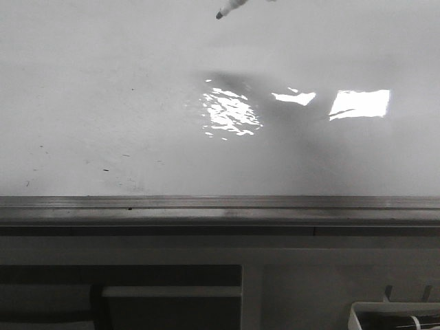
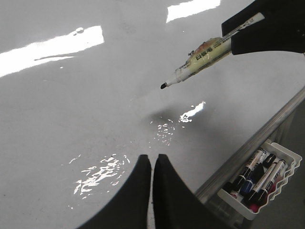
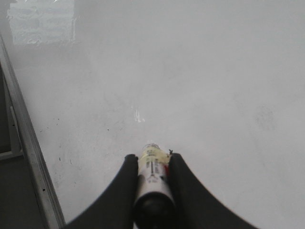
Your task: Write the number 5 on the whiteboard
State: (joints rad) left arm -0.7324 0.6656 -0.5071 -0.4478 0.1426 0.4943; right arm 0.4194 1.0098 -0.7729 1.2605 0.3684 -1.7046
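Observation:
The whiteboard (image 1: 137, 82) lies flat, glossy white with glare patches, small dark specks and a grey metal rim (image 1: 220, 203). No number 5 shows on it. My right gripper (image 3: 152, 160) is shut on a marker (image 3: 151, 179). In the left wrist view the marker (image 2: 202, 57) hangs tilted with its black tip (image 2: 163, 86) a little above the board (image 2: 71, 109). Only that tip (image 1: 219, 14) shows at the top edge of the front view. My left gripper (image 2: 152, 160) is shut and empty, held up high, out of the front view.
A white tray (image 2: 274, 183) with several markers hangs off the board's rim; its corner shows in the front view (image 1: 395, 316). Below the rim is a dark cabinet front (image 1: 165, 275) with a pale handle bar (image 1: 172, 292).

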